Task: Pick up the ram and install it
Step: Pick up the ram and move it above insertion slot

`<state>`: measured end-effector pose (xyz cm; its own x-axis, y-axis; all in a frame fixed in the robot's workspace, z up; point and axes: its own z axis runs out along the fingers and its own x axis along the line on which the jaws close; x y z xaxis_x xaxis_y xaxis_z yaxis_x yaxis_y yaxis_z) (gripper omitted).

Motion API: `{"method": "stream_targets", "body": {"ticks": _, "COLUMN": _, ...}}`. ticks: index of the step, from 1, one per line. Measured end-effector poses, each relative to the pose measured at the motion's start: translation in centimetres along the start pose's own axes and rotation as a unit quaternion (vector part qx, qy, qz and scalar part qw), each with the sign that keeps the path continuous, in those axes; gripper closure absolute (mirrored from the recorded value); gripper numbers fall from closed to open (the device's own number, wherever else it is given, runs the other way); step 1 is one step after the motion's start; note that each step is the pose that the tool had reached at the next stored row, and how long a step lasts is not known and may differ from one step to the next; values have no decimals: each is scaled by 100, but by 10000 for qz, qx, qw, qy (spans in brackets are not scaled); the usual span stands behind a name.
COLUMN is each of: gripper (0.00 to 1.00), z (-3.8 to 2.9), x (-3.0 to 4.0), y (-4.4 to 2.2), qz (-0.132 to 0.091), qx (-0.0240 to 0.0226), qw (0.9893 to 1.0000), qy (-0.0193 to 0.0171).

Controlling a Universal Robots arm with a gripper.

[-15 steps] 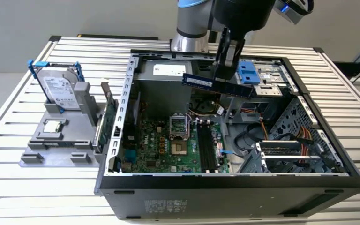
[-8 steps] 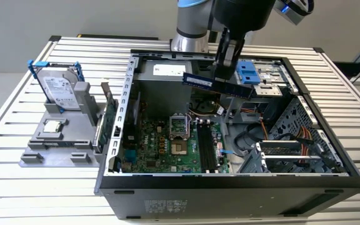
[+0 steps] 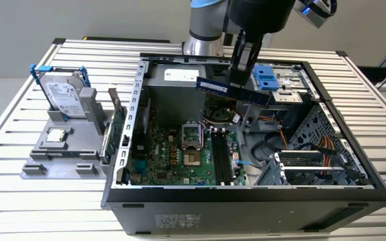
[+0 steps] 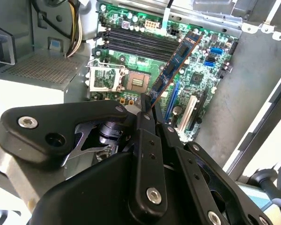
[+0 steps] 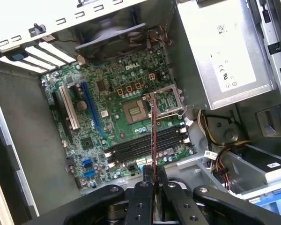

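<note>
Ram (image 3: 214, 86) aloft in downward-pointing tool (image 3: 237, 81)

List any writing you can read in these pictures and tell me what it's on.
Label on the power supply: symbols, too small to read.
Label on the hard drive: too small.
Sticker on the ram: blurred.
Print on the motherboard: a maker's logo, the rest too small.
Label on the case: too small.

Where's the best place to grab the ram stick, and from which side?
Pinch the ram across its flat faces at mid-length, coming from above its upper long edge. It is long and thin; the gripper holds it so, lower edge free.
</note>
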<state>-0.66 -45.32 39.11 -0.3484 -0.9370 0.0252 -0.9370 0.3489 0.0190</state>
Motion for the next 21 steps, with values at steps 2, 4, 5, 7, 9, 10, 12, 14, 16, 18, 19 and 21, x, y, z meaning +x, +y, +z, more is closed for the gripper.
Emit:
{"method": "stream_targets", "body": {"ticks": 2, "gripper": 100, "z": 0, "x": 0, "y": 0, "qz": 43, "qx": -1, "qw": 10000, "qy": -1}}
{"method": "stream_targets", "body": {"ticks": 4, "gripper": 100, "z": 0, "x": 0, "y": 0, "qz": 87, "qx": -2, "qw": 10000, "qy": -2}}
{"method": "stream_targets", "body": {"ticks": 5, "gripper": 100, "z": 0, "x": 0, "y": 0, "qz": 108, "qx": -3, "qw": 9999, "qy": -2}}
{"method": "stream_targets", "body": {"ticks": 7, "gripper": 100, "z": 0, "x": 0, "y": 0, "qz": 155, "qx": -4, "qw": 9999, "qy": -3}}
{"method": "stream_targets", "body": {"ticks": 9, "gripper": 100, "z": 0, "x": 0, "y": 0, "qz": 206, "qx": -5, "qw": 9998, "qy": -4}}
{"method": "stream_targets", "body": {"ticks": 10, "gripper": 100, "z": 0, "x": 0, "y": 0, "qz": 233, "qx": -6, "qw": 9997, "qy": -5}}
{"method": "stream_targets", "body": {"ticks": 12, "gripper": 100, "z": 0, "x": 0, "y": 0, "qz": 294, "qx": -7, "qw": 9996, "qy": -6}}
{"method": "stream_targets", "body": {"ticks": 14, "gripper": 100, "z": 0, "x": 0, "y": 0, "qz": 365, "qx": -9, "qw": 9993, "qy": -7}}
{"method": "stream_targets", "body": {"ticks": 16, "gripper": 100, "z": 0, "x": 0, "y": 0, "qz": 431, "qx": -11, "qw": 9991, "qy": -9}}
{"method": "stream_targets", "body": {"ticks": 18, "gripper": 100, "z": 0, "x": 0, "y": 0, "qz": 502, "qx": -13, "qw": 9987, "qy": -10}}
{"method": "stream_targets", "body": {"ticks": 19, "gripper": 100, "z": 0, "x": 0, "y": 0, "qz": 558, "qx": -14, "qw": 9984, "qy": -11}}
{"method": "stream_targets", "body": {"ticks": 21, "gripper": 100, "z": 0, "x": 0, "y": 0, "qz": 694, "qx": -18, "qw": 9976, "qy": -13}}
